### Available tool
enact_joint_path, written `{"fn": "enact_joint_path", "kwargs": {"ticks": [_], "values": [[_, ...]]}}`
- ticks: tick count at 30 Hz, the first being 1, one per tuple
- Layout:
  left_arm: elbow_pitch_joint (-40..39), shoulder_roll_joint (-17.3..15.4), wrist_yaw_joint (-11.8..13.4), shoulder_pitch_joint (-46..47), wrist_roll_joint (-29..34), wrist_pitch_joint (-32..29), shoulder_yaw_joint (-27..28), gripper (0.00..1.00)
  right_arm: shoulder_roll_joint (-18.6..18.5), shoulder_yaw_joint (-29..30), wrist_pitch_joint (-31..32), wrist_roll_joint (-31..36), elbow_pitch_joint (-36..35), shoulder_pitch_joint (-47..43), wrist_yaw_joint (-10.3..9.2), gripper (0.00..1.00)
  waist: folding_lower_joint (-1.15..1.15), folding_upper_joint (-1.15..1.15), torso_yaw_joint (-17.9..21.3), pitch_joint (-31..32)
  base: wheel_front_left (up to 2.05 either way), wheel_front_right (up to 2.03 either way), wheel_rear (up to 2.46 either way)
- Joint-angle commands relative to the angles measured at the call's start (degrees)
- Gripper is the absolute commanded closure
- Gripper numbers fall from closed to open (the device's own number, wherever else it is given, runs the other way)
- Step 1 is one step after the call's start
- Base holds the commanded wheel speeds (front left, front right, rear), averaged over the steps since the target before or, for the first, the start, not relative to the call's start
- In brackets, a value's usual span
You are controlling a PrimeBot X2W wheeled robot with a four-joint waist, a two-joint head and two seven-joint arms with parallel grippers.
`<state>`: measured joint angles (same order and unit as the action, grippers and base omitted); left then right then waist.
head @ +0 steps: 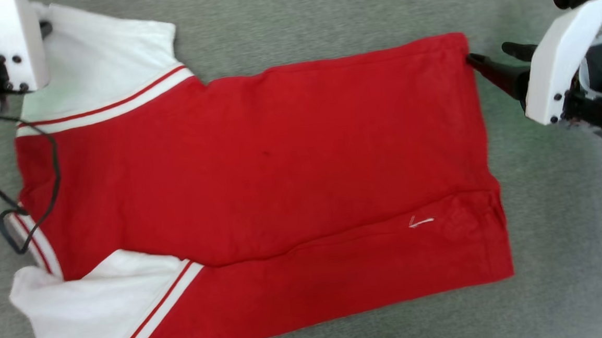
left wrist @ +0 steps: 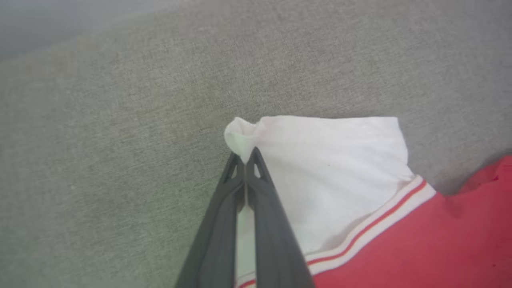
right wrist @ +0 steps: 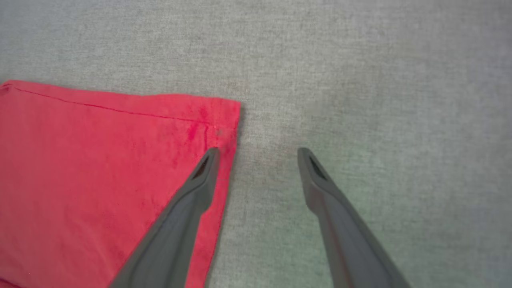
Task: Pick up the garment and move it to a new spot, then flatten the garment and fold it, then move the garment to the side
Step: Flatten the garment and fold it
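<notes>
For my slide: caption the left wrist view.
Jaws of the left gripper shut on the white sleeve corner of the red T-shirt.

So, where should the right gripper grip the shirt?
The far hem corner of the shirt, from above on the robot's right, jaws astride the hem. It lies flat, so only an edge gives a bite. The open right gripper is across that edge; the left gripper pinches the far sleeve.
</notes>
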<state>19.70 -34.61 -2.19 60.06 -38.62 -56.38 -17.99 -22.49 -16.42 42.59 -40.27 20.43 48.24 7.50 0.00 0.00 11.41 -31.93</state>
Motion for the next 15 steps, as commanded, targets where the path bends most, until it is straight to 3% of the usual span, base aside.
{"fn": "enact_joint_path", "kwargs": {"ticks": [1,10,11,12,15], "values": [[-0.22,0.73,-0.40,0.64,0.06,0.36,-0.26,1.00,0.25,-0.11,0.42,0.08,0.74,1.04,-0.02,0.00,0.00,0.00,-1.64,-0.18,0.00,0.00,0.00],[-1.35,2.24,-2.62,2.99,1.14,2.63,-3.07,1.00,2.23,-3.98,9.03,1.71,11.64,4.17,-0.02,0.00,0.00,0.00,-4.49,-1.62,0.00,0.00,0.00],[-1.27,2.33,-2.77,2.96,1.13,2.81,-3.16,1.00,2.53,-4.26,10.08,1.51,12.63,3.87,-0.02,0.71,0.00,0.00,-4.60,-1.58,0.00,0.00,0.00],[-1.21,2.38,-2.89,2.90,1.10,2.97,-3.27,1.00,2.68,-4.61,11.24,1.50,13.51,3.61,-0.02,1.00,0.00,0.00,-4.67,-1.54,0.00,0.00,0.00],[-1.08,2.53,-2.89,2.81,0.92,3.58,-3.42,1.00,2.63,-5.05,12.53,1.41,13.73,3.83,-0.02,1.00,0.00,0.00,-4.96,-1.44,0.00,0.00,0.00]]}}
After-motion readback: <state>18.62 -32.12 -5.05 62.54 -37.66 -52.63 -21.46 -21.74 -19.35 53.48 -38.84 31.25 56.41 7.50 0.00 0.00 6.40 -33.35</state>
